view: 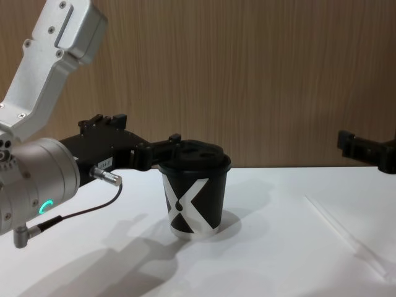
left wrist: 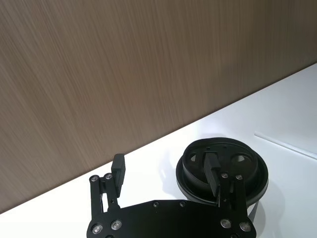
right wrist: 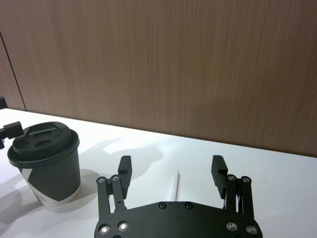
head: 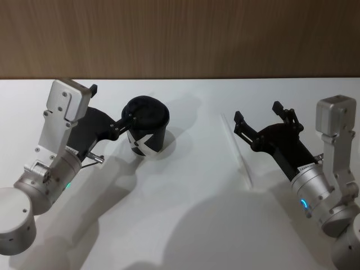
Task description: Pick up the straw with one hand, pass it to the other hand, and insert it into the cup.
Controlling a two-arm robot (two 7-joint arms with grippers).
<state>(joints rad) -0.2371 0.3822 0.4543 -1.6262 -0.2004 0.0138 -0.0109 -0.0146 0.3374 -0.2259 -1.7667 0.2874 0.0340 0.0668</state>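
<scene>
The straw (head: pixel 236 149) lies flat on the white table (head: pixel 185 225), right of centre in the head view. It runs from upper left to lower right, well apart from the cup (head: pixel 147 135). The right gripper (head: pixel 257 111) hangs just to the straw's right, jaws spread wide, nothing in them. In the right wrist view the straw's end shows on the table between the two fingers. Over at the left of the frame, the left gripper (left wrist: pixel 165 171) is spread open and empty too. One finger sits close against the lid's edge, touching or not I can't tell, and the other is out clear of the cup.

That straw looks feather-light, thin-walled and slick. It would likely roll on the smooth top and flatten under a hard squeeze. Best bet is a gentle pinch across it, a bit off the middle. That leaves a long free end for the other gripper and a clear tip for the cup.

The cup stands upright with its black domed lid (right wrist: pixel 44 139) pressed on. Small openings show in the lid top in the left wrist view, so it's a tight target. What's inside, can't tell. It looks light, and a clumsy poke could tip it.
</scene>
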